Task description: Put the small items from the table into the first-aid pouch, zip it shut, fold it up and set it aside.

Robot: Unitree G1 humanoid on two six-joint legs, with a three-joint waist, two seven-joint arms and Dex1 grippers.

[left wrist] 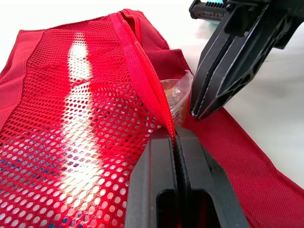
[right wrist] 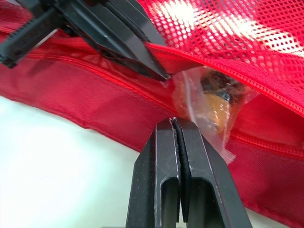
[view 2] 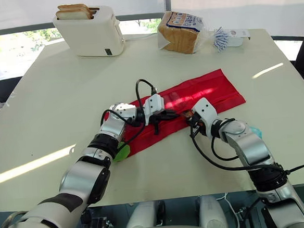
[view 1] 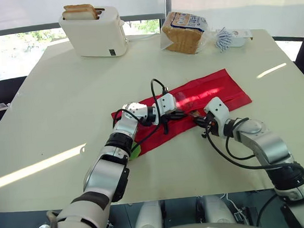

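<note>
The red first-aid pouch (view 1: 213, 91) lies unfolded on the white table (view 1: 62, 99), with its mesh pocket (left wrist: 71, 123) facing up. My left gripper (left wrist: 175, 133) is shut on the pocket's zipper edge and holds it lifted. My right gripper (right wrist: 174, 121) meets it tip to tip and is shut on nothing, beside a clear plastic packet (right wrist: 213, 102) with brownish contents. The packet sits at the pocket's mouth, partly under the mesh. Both grippers are over the pouch's near middle, the left gripper (view 1: 180, 113) just left of the right gripper (view 1: 198, 122).
A white toaster (view 1: 94, 32) holding bread stands at the back left. A bag of sliced bread (view 1: 184, 32) and a small white and blue pack (view 1: 233, 38) are at the back right. A green item (view 1: 135, 150) lies under my left forearm, a teal one (view 2: 256, 133) by my right.
</note>
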